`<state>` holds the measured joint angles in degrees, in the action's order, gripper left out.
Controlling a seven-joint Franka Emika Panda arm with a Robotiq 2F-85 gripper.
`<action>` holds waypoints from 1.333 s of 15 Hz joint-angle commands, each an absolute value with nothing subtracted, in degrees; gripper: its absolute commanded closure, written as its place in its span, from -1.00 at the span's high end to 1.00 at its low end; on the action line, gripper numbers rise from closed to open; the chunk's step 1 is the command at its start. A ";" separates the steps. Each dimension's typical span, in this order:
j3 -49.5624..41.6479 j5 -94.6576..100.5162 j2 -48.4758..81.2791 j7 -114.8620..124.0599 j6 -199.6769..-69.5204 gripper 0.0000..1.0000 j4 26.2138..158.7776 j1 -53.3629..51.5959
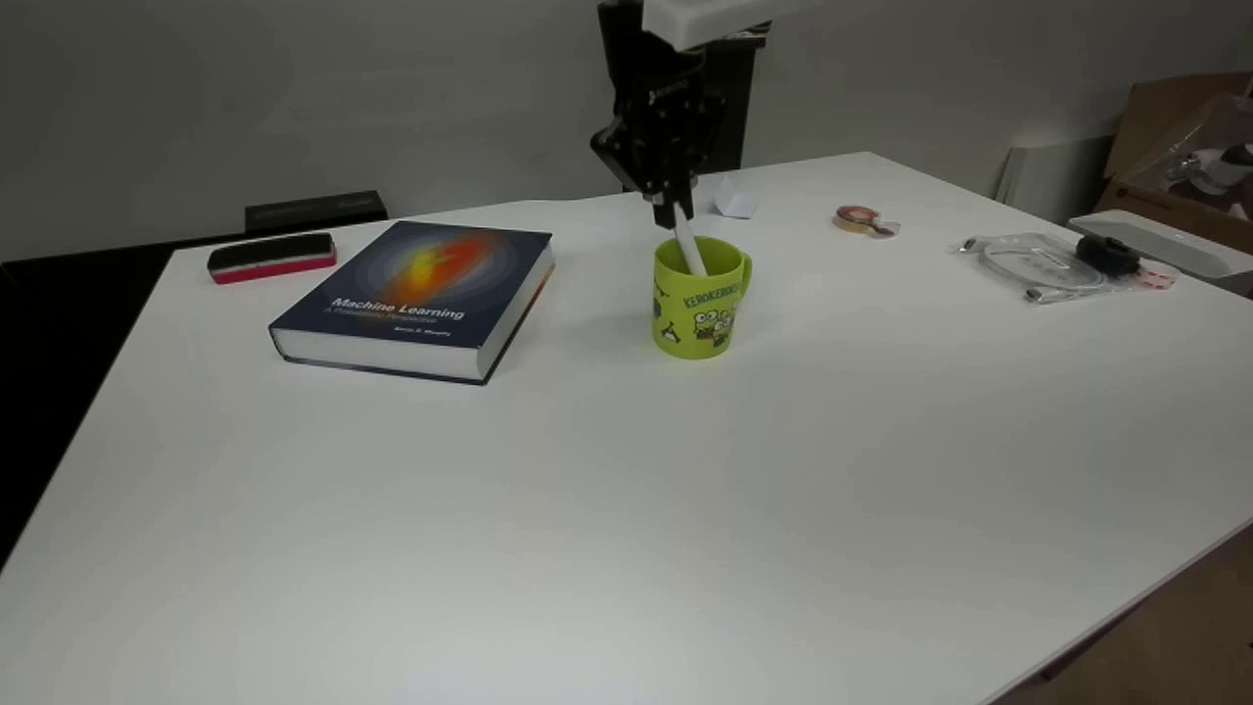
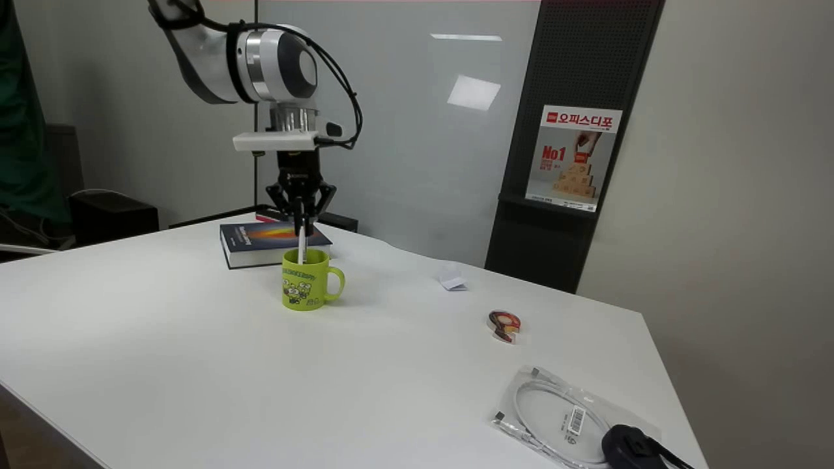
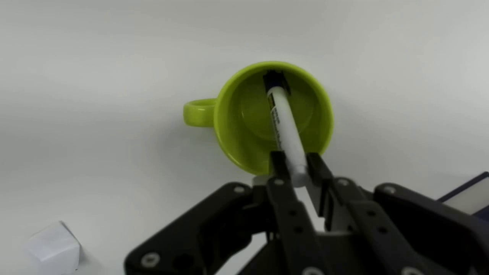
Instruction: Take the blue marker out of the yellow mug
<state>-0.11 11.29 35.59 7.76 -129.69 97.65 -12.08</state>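
The yellow-green mug (image 1: 692,328) stands upright on the white table in both exterior views (image 2: 304,292), its dark print showing. In the wrist view the mug (image 3: 230,131) is seen from above, its handle to the left. The blue marker (image 3: 285,120) leans inside it, dark blue cap end down in the mug. Its white barrel rises past the rim in both exterior views (image 1: 690,250) (image 2: 301,246). My gripper (image 3: 296,158) is above the mug, its fingertips closed around the marker's upper white end. The gripper also shows in both exterior views (image 1: 673,217) (image 2: 302,227).
A thick blue book (image 1: 421,284) lies beside the mug, with a red-and-black flat object (image 1: 272,258) behind it. A folded white paper piece (image 1: 733,200), a tape roll (image 2: 504,324) and a bagged white cable (image 2: 554,417) lie on the handle side.
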 commanded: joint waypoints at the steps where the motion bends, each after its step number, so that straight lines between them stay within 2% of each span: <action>1: -1.64 13.83 32.16 9.06 -127.63 -0.91 97.75 -12.32; 5: -2.05 14.33 29.19 8.13 -125.25 -0.91 96.41 -11.14; 10: -0.02 6.90 28.51 1.82 -113.52 -0.91 91.18 -5.78; 16: -0.09 -2.92 33.74 -2.39 -99.61 -0.91 84.84 1.06; 20: -0.10 -7.20 39.34 -2.36 -97.12 -0.91 81.65 3.86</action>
<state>-0.68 -4.59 34.31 -2.67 -100.05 87.01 2.24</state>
